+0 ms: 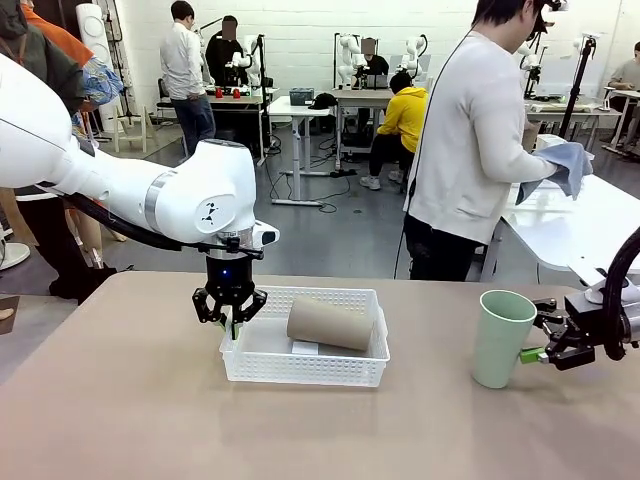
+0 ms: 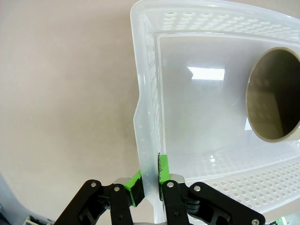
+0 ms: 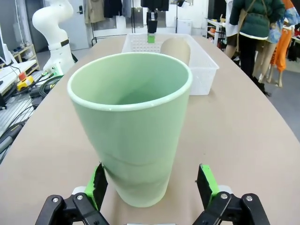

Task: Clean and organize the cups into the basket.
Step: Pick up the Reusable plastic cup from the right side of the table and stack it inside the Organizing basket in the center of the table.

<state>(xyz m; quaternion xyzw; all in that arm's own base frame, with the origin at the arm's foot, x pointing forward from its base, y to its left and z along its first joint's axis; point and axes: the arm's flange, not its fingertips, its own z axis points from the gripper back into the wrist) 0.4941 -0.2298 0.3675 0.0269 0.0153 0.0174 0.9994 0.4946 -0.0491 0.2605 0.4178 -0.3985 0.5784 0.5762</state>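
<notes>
Mint-green cup (image 1: 502, 335): pale, matte, plain. Tan-brown cup (image 1: 330, 323): darker inside. Basket (image 1: 300, 368): translucent white, walls patterned with rows of small holes. Table (image 1: 120, 420): plain beige. Left gripper (image 1: 232, 325), right gripper (image 3: 152, 183): black, green pads.

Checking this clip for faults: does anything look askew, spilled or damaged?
Nothing stands out. The tan cup lies on its side inside the basket. The mint-green cup stands upright on the table, between the fingers of the open right tool. The left tool is shut on the basket's short wall.
</notes>
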